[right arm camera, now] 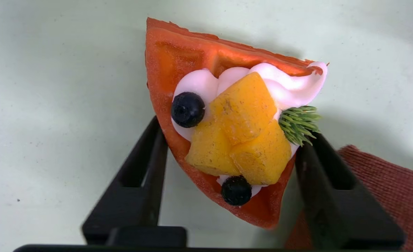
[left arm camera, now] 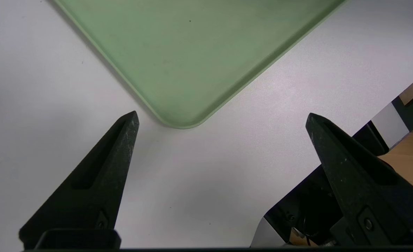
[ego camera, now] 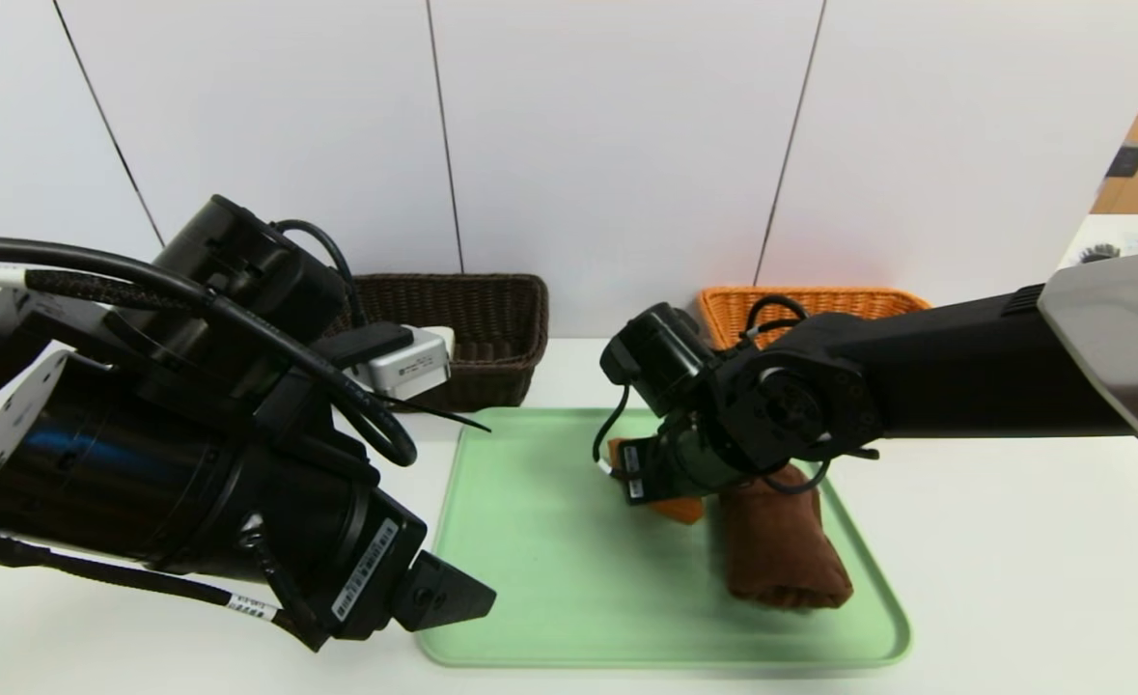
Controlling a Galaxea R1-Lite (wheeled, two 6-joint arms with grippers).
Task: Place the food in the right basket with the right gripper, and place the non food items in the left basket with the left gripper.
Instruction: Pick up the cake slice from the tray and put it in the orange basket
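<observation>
Fingers, right: black pointed fingers (right arm camera: 143,175) of the right gripper (right arm camera: 227,147) stand on either side of the food, touching or nearly touching its flanks; whether they are pressing it I cannot tell.
Fingers, left: left gripper (left arm camera: 222,119) spread wide with nothing between the tips, hovering over the white table (left arm camera: 280,87) just off the tray's near left corner.
Food: small orange wedge-shaped toy pastry (right arm camera: 227,140) with white cream, yellow pieces, two dark berries and a green sprig, lying on the pale green plastic tray (ego camera: 569,569); its long axis runs between the fingers, narrow end toward the wrist, broad end away.
Nearby: rolled dark brown towel (ego camera: 781,550) lies on the tray just beside the pastry, on its right, long axis running front to back.
In the way: right arm's wrist covers most of the pastry in the head view.
Left basket: dark brown woven wicker basket (ego camera: 491,319) at the back left of the table; contents hidden by the left arm.
Right basket: light orange-tan woven wicker basket (ego camera: 819,304) at the back right, behind the right arm; inside not visible.
</observation>
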